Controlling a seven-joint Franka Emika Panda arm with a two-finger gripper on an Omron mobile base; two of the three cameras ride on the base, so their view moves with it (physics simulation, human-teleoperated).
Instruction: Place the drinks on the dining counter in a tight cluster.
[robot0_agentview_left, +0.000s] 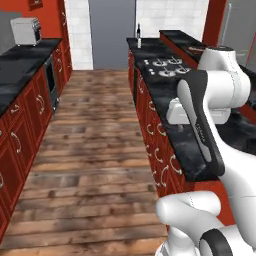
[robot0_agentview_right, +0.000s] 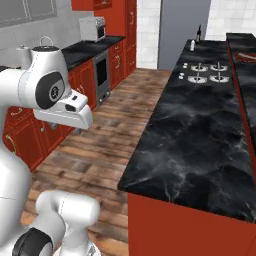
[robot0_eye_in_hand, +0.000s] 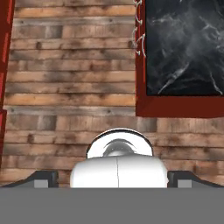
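A tall dark wine bottle (robot0_agentview_left: 139, 35) stands upright at the far end of the lower black-marble table (robot0_agentview_left: 165, 90), beyond the cooktop (robot0_agentview_left: 164, 66); in the right base view the same bottle (robot0_agentview_right: 199, 33) has a small clear water bottle (robot0_agentview_right: 192, 45) just beside it on that table (robot0_agentview_right: 200, 130). The raised dining table (robot0_agentview_left: 182, 39) runs alongside on the far side, with a reddish item (robot0_agentview_right: 245, 56) lying on it. The tool (robot0_eye_in_hand: 117, 183) hangs over the wooden floor (robot0_eye_in_hand: 70, 87) near the table's end, its dark tips spread wide apart, holding nothing and touching nothing.
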